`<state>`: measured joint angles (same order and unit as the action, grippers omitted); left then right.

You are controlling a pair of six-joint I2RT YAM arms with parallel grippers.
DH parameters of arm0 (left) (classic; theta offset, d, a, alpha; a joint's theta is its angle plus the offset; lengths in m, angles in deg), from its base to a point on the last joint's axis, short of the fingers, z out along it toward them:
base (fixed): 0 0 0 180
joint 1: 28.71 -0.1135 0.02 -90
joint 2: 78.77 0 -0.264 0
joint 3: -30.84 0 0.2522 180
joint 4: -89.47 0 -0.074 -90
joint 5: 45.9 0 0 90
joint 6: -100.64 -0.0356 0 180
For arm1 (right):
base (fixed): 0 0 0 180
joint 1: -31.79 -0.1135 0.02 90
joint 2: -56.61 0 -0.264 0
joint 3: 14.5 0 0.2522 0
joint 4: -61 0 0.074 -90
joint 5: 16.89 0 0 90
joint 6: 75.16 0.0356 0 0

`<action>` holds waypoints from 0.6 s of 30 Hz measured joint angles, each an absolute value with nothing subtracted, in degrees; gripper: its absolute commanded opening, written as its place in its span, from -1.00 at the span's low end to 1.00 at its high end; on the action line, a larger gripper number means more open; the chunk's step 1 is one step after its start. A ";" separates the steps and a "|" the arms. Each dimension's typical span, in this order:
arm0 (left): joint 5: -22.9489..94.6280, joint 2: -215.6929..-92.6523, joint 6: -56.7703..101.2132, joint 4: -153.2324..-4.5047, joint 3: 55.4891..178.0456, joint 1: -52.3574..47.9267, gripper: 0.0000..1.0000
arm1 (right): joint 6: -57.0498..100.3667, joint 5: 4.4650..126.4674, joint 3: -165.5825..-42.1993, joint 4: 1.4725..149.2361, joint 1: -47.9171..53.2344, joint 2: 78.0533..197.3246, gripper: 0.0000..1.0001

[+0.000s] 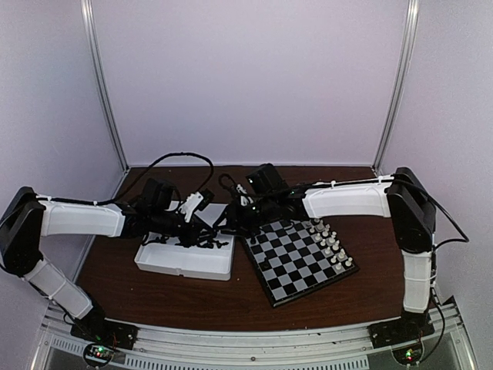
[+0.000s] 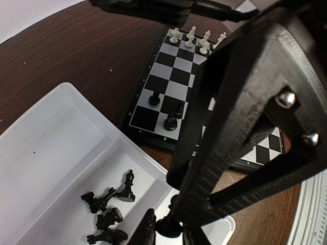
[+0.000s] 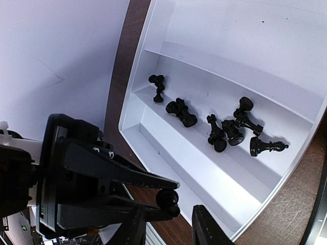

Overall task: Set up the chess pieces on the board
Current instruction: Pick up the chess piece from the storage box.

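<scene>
Glossy plastic chess pieces [image 3: 216, 137] — smooth white plastic tray [image 3: 219, 61] — wood-grain table [image 2: 66, 51].

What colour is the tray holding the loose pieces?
White tray, plain; clearest in the right wrist view.

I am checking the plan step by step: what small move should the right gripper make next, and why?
Probably ease the right gripper forward and close it on the black piece. The left gripper holds that piece near the white tray, and the right jaws stand open just short of it, so this looks like a handover.
</scene>
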<state>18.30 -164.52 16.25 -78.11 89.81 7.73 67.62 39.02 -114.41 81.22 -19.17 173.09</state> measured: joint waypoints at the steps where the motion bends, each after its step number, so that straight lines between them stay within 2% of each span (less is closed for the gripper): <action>1: 18.06 -164.43 16.18 -78.24 89.81 7.73 -0.63 | 67.79 39.00 -114.41 81.22 -19.06 173.23 -0.33; 5: 17.42 -163.89 16.07 -78.31 89.59 7.73 -0.63 | 68.25 39.02 -114.38 81.17 -18.85 173.42 -0.40; 18: 17.29 -163.41 16.07 -78.46 89.26 7.73 -0.64 | 71.66 37.01 -113.42 78.46 -18.61 173.75 -0.46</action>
<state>17.29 -163.41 16.07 -78.46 89.26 7.73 71.66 37.01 -113.42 78.46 -18.61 173.75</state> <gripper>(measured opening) 0.181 0.279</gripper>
